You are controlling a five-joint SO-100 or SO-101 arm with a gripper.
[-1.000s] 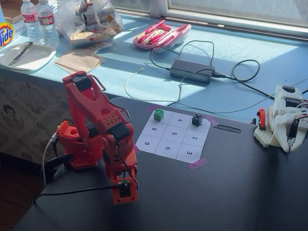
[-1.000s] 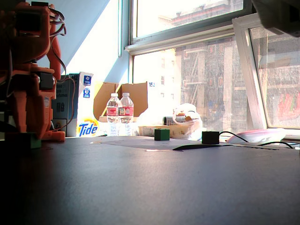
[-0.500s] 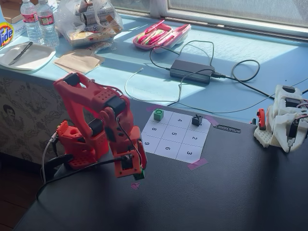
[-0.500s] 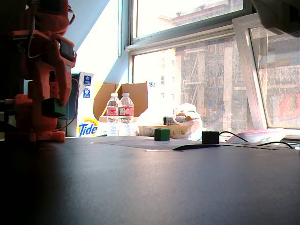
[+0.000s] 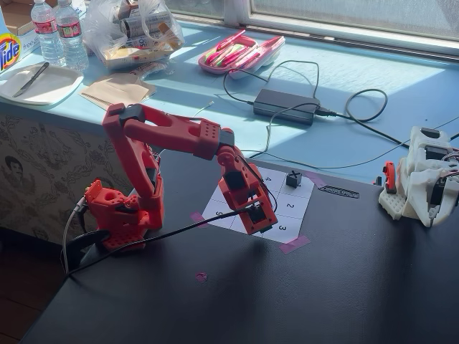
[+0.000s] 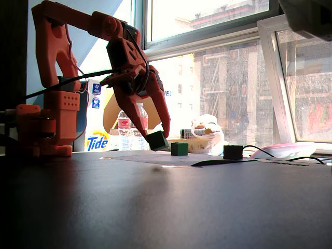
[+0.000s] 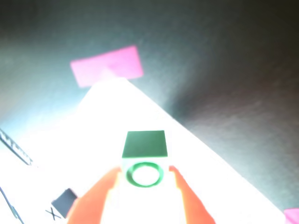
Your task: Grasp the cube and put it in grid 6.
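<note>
Clearance and obstructions around the numbered sheet

The cube [image 6: 157, 140] is held clamped and tilted in the gripper [image 6: 158, 139], lifted clear of the sheet [image 5: 295, 208]; open space is seen beneath it. On the sheet, a second green cube [image 6: 179, 149] stands well behind the gripper's tips, and a black cube [image 5: 292, 179] marked with an X occupies a far corner cell. The dark table [image 5: 344, 287] in front of the sheet lies open.
</note>
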